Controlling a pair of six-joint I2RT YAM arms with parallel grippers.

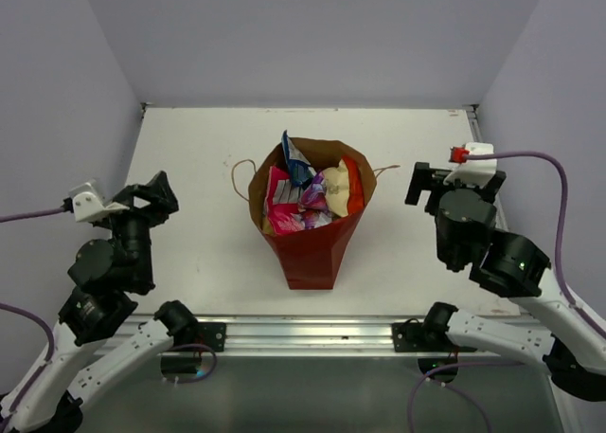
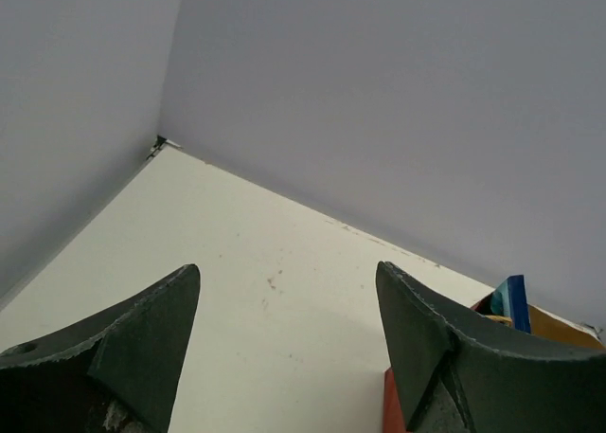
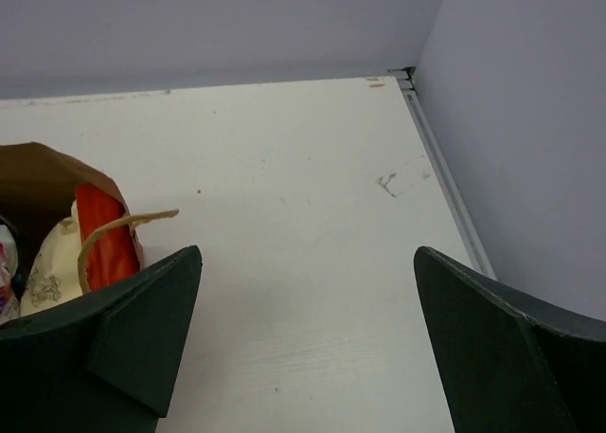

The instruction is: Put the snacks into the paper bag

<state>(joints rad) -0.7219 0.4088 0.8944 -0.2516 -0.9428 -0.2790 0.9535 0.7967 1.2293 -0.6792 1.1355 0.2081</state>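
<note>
— Two grippers: how do they stand?
— On the left gripper [image 2: 286, 267] the fingers are spread wide with nothing between them. The right gripper [image 3: 308, 251] is the same, wide and bare.
— And the paper bag?
— The paper bag [image 1: 317, 253] stands upright between the two, outside both pairs of fingers and touching neither. The snacks [image 1: 308, 196] sit inside it, poking above the rim. Past the fingers lies white table [image 1: 189, 149].
</note>
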